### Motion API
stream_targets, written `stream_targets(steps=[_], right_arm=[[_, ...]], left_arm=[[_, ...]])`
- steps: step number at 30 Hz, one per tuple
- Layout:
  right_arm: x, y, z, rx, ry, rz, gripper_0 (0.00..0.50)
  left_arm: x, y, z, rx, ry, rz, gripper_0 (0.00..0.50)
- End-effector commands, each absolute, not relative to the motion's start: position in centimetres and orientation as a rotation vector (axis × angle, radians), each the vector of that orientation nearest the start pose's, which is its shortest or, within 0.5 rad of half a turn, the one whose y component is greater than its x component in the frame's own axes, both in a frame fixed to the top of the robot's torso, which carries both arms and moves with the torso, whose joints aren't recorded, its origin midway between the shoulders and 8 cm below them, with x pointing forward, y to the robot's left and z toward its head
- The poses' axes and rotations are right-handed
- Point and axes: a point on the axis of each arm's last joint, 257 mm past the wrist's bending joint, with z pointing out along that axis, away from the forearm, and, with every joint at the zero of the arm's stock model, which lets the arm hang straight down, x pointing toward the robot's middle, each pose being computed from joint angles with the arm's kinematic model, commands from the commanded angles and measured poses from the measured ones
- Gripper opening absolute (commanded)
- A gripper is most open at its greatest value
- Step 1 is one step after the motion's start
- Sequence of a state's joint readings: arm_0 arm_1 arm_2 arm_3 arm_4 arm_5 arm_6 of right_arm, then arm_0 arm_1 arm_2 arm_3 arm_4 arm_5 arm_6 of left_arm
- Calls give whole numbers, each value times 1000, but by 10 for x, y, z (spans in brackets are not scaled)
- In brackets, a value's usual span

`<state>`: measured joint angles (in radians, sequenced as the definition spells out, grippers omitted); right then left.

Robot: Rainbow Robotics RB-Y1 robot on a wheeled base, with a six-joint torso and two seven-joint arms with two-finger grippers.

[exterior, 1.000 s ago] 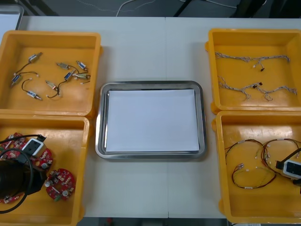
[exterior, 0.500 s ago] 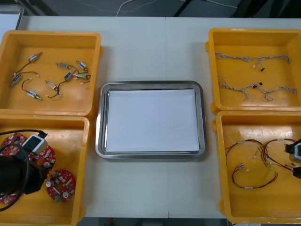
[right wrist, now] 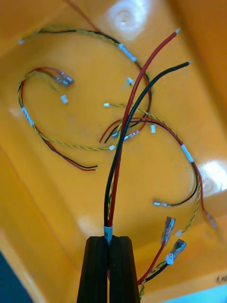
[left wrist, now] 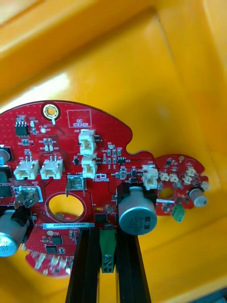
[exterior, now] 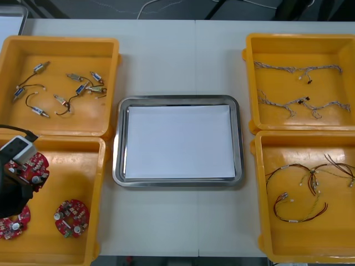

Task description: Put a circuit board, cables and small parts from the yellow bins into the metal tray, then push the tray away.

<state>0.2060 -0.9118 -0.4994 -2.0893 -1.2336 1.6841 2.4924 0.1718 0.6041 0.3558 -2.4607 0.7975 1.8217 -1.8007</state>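
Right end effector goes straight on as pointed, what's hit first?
The right end effector, shut on a red and black cable, points into its yellow bin: probably the loose red and yellow cables first, then its floor; depth unclear. Left end effector holds a circuit board.

In your left wrist view, the round red circuit board (left wrist: pixel 85 161) runs off the picture's side, and its near rim is hidden behind the left arm's black fingers (left wrist: pixel 87 270). A second red board (left wrist: pixel 182 182) lies half behind it. In the front view, your left arm (exterior: pixel 8 197) covers part of another red board (exterior: pixel 12 226). The red and black cable (right wrist: pixel 120 142) is hidden where it passes between the right arm's fingers (right wrist: pixel 97 270). The small metal parts (exterior: pixel 61 94) are too tiny to identify.
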Motion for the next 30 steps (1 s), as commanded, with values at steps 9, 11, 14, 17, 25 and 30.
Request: stream_targets(steps=[9,11,14,17,25,30], right_arm=[[313,-379,-151,-1147,2503,-74,0],[314,-370,-147,-1133,2511,-77,0],[320,-353,-139,-1097,2499,-81,0],[322,-336,-136,-1057,2500,-79,0],[323,-311,-136,-964,2533,-45,0],[326,-303,-131,-943,2528,-25,0]], left_arm=[[347,308,-124,393,2474,61,0],[349,303,-117,389,2469,34,0],[348,295,-115,363,2508,-23,0],[350,284,-115,344,2524,-53,0],[355,256,-117,291,2573,-76,0],[361,232,-115,221,2608,-132,0]])
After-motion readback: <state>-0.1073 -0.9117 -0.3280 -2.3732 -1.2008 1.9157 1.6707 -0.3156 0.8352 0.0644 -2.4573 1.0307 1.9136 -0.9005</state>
